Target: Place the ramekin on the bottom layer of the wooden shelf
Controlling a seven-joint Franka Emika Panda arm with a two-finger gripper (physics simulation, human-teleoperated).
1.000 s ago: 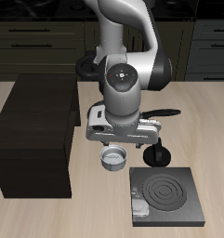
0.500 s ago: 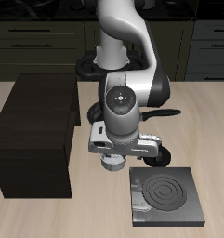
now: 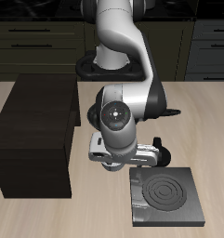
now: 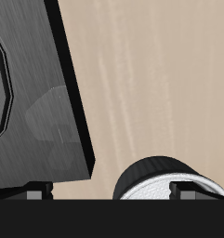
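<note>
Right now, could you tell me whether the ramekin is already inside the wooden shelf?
No, the ramekin sits on the bare table beside the stove plate, under the gripper, not in the wooden shelf.

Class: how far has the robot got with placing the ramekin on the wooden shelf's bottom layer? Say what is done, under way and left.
Done: nothing is delivered yet. The ramekin sits on the table beside the stove plate, away from the wooden shelf.
In hand: the gripper is low over the ramekin, jaws open.
Left: grasp, lift, carry to the shelf's bottom layer, release.
</note>
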